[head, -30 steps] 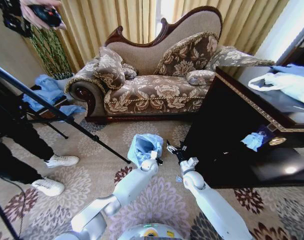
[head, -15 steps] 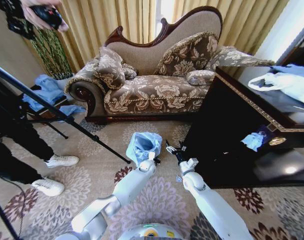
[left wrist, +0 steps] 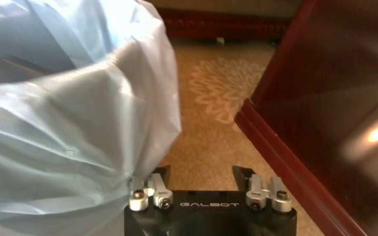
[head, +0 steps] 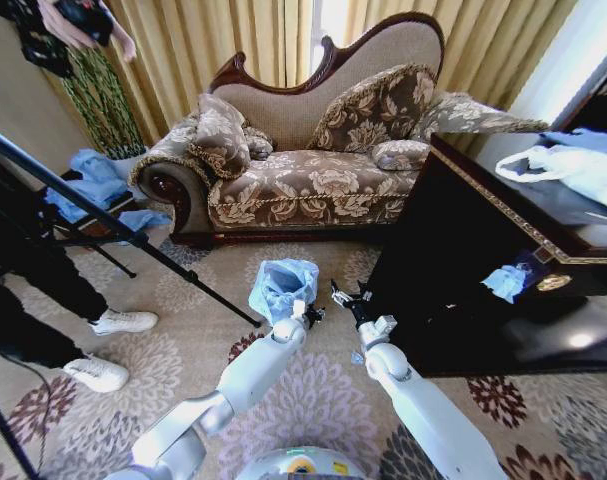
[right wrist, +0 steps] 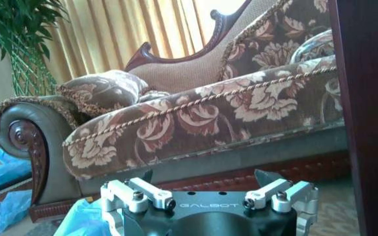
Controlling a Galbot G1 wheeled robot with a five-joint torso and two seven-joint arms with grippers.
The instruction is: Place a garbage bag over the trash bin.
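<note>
While the garbage bag (head: 284,284) sits draped all over the trash bin, covering it completely, it stands on the patterned carpet (head: 183,380) in front of the sofa (head: 313,160). Left gripper (head: 305,316) is right at the bag's near side, jaws spread apart, plastic brushing one finger (left wrist: 143,194). Right gripper (head: 347,299) hangs just beside, also spread, next to the dark cabinet (head: 463,260).

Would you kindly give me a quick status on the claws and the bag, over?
Left claw open, beside the crinkly light-blue plastic garbage bag. Right claw open, empty, beside the dark wooden cabinet. Bag draped over bin. Nothing between claws.
</note>
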